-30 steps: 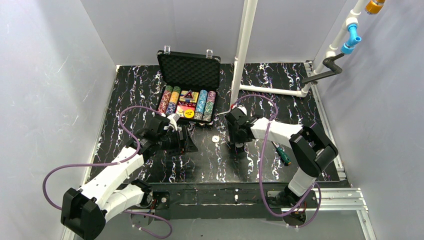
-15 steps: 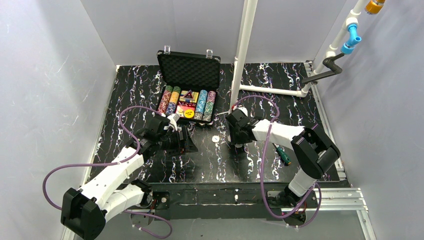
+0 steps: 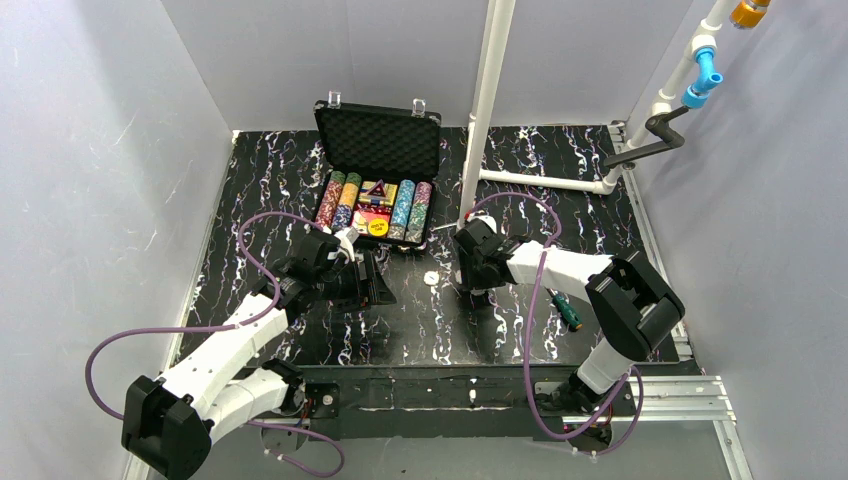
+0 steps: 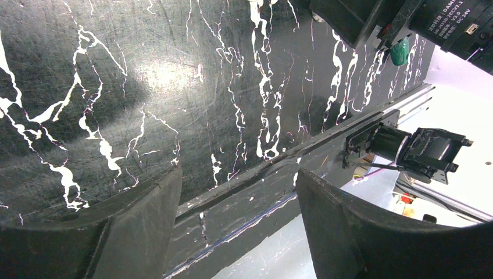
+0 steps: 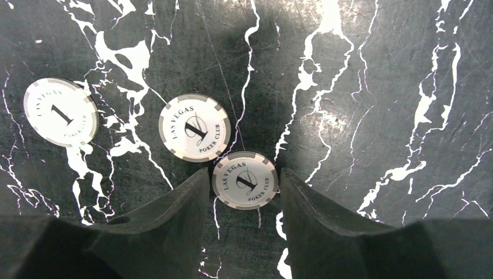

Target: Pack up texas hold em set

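Black marble-patterned tabletop (image 3: 300, 170) with white veins filled the floor of a pale grey booth. At its far middle sat the black foam-lined hinged case (image 3: 378, 140), its lid standing upright. The tray held rows of multicoloured poker chips (image 3: 405, 208), with a round yellow disc (image 3: 378, 227) and a red triangle (image 3: 376, 192) lying between the rows. A white plastic pipe (image 3: 485, 100) rose from the table just right of the case. The left gripper (image 4: 238, 192) hung low over the table near the case's near-left corner. Its fingers were spread wide with nothing between them, only bare marble and the table's front rail showing past them. The right gripper (image 5: 244, 192) pointed down at the table off the case's near-right corner, over three loose chips lying flat, each white with grey edge marks and printed "Las Vegas Poker Club". The nearest white chip (image 5: 245, 180) lay squarely between the two fingers, which stood narrow and hard by its rim on either side. From where I stood I could not tell whether they pinched it or merely flanked it. The second white chip (image 5: 194, 127) lay just beside it, and the third white chip (image 5: 60, 112) lay apart from both. A green-handled screwdriver (image 3: 566, 309) rested on the marble beside the right arm
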`<state>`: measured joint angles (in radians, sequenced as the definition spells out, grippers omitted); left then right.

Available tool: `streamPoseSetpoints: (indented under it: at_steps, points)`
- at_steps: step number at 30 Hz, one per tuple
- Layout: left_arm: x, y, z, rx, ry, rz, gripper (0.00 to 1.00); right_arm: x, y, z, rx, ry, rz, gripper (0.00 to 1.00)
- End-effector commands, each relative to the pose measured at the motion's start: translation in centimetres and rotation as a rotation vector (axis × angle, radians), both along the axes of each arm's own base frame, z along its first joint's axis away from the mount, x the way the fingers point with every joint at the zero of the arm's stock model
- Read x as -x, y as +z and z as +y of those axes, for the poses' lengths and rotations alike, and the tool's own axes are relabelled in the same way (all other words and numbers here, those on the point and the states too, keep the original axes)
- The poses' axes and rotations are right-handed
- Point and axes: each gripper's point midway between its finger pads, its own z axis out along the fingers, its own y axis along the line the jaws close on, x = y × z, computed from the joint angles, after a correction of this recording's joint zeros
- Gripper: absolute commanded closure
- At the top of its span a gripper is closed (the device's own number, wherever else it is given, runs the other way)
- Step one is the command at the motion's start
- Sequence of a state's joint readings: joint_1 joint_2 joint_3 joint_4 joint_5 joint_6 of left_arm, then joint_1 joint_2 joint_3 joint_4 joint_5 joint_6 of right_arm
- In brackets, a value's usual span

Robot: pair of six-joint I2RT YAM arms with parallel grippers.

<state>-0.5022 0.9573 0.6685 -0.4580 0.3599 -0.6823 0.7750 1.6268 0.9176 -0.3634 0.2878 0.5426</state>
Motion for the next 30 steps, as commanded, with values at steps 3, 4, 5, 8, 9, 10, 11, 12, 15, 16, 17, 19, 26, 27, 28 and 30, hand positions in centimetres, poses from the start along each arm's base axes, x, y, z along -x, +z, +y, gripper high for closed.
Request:
streamPoseSetpoints:
  at_steps: [3,4,5,8,9,10,11,12,15,16,17,19,26,27,28,30]
  points:
    - [0.2,1.0,-0.2,0.016,-0.009,-0.009,0.29,4.6,-3.0,-2.2,0.067,0.009,0.161,0.44]
    - [0.2,1.0,-0.2,0.016,-0.006,-0.007,0.29,4.6,-3.2,-2.2,0.068,0.009,0.161,0.45]
    - [0.2,0.9,-0.2,0.017,-0.006,-0.007,0.29,4.5,-3.2,-2.2,0.074,0.008,0.160,0.46]
    - [0.2,1.0,-0.3,0.021,-0.010,-0.004,0.29,4.1,-3.4,-2.2,0.087,0.008,0.158,0.51]
    - [0.1,1.1,-0.4,0.022,-0.011,-0.005,0.29,4.1,-3.4,-2.2,0.090,0.007,0.158,0.53]
    - [0.1,1.2,-0.3,0.022,-0.010,-0.008,0.29,4.0,-3.3,-2.2,0.094,0.006,0.154,0.55]
    - [0.1,1.2,-0.3,0.019,-0.009,-0.010,0.29,3.9,-3.2,-2.2,0.094,0.005,0.147,0.58]
    - [0.2,1.1,-0.2,0.016,-0.007,-0.010,0.29,3.9,-3.1,-2.2,0.098,0.008,0.137,0.60]
    - [0.2,1.2,-0.1,0.016,-0.005,-0.013,0.29,3.5,-2.2,-2.1,0.097,0.016,0.099,0.69]
    - [0.2,1.2,-0.2,0.017,-0.005,-0.012,0.29,3.4,-1.8,-2.0,0.093,0.016,0.084,0.71]
    - [0.2,1.2,-0.2,0.017,-0.006,-0.011,0.29,3.2,-1.4,-1.9,0.087,0.015,0.069,0.72]
    - [0.1,1.2,-0.2,0.015,-0.006,-0.013,0.29,3.0,-0.5,-1.9,0.075,0.014,0.041,0.74]
    - [-0.1,1.4,-0.3,0.014,-0.009,-0.017,0.29,2.0,1.9,-1.5,0.040,0.013,-0.028,0.77]
    - [-0.1,1.4,-0.3,0.014,-0.009,-0.016,0.29,1.9,2.1,-1.5,0.042,0.015,-0.031,0.77]
    - [-0.1,1.3,-0.3,0.012,-0.011,-0.016,0.29,1.8,2.2,-1.4,0.043,0.019,-0.033,0.77]
    - [-0.1,1.4,-0.3,0.013,-0.011,-0.015,0.29,1.4,2.4,-0.9,0.043,0.033,-0.038,0.77]
